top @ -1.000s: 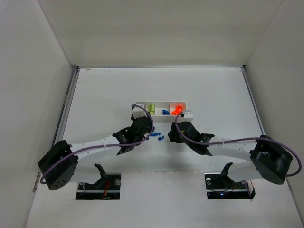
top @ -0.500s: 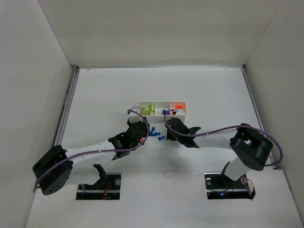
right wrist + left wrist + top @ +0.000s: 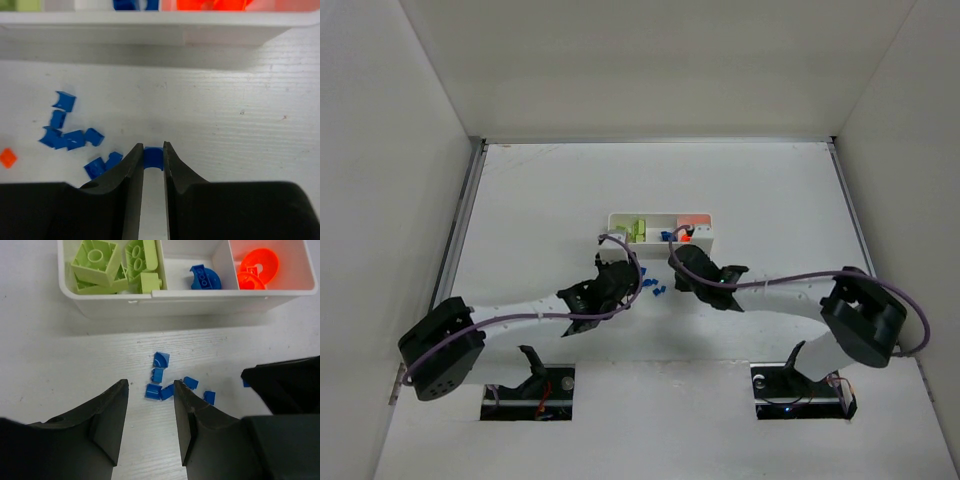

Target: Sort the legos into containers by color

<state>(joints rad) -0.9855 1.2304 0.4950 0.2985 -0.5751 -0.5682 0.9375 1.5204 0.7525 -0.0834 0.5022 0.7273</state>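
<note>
Right wrist, blue lego (image 3: 153,156) clamped between right jaws, tray (image 3: 150,27) beyond

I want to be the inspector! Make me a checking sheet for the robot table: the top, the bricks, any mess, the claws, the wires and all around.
Surface: white table, no spills seen.
Job's things: white tray holds green bricks, a couple of blue pieces and orange-red pieces, each colour in its own compartment; loose blue bricks and one orange-red bit lie on the table on the robot's side of it.
Clutter: nothing seen.
Grippers: left gripper open and empty, aimed at the loose bricks; right gripper closed on a blue brick.
Cables: a purple cable runs along each arm.
Surroundings: white walls on three sides.
</note>
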